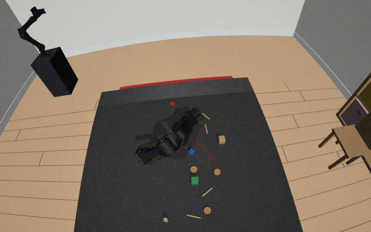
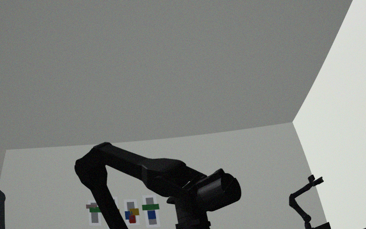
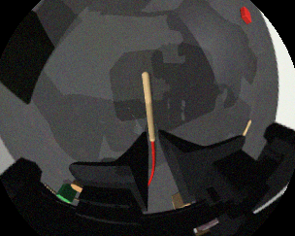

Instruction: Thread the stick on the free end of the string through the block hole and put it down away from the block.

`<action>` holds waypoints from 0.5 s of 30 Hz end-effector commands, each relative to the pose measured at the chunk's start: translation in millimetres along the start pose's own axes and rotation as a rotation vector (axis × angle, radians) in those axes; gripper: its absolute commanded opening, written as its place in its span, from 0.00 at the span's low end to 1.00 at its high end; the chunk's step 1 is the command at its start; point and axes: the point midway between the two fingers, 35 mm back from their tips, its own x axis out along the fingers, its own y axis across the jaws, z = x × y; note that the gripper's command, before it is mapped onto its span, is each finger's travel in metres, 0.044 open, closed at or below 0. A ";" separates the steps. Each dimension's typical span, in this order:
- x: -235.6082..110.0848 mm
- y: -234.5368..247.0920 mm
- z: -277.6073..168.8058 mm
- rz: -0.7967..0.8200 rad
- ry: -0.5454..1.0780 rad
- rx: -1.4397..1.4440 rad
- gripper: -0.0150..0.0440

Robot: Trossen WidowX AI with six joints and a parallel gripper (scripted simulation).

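The thin wooden stick point(image 3: 147, 106) on the string is near the middle of the wrist view, pointing up the frame. Its lower end meets the red string point(image 1: 206, 149) point(image 3: 154, 161) at the narrow gap between the 2 fingertips of the gripper point(image 3: 151, 133). The gripper is only slightly open, with a slim gap showing beside the stick's end; I cannot tell whether either finger touches it. In the top view the arm point(image 1: 166, 146) point(image 2: 127, 157) covers the stick.

From under the arm, the string curves down and right to a round wooden button point(image 1: 216, 171), right of the frame's centre. The wooden block point(image 1: 222, 139) sits above that button, well apart from the stick, and the string runs outside it.

Farther out on the dark table point(image 1: 117, 198), 2 loose sticks point(image 1: 205, 116) lie above and left of the block and 2 more near the bottom. A blue cube point(image 1: 191, 151), another button point(image 1: 193, 169) and a green block point(image 1: 195, 180) form a rough column below centre. A 3rd button point(image 1: 207, 210) and a small wooden peg point(image 1: 165, 219) are at the bottom; a small red block point(image 1: 172, 103) point(image 3: 245, 15) is above the arm.
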 end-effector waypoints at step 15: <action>-7.2 -0.8 -0.4 -0.001 0.000 0.000 0.25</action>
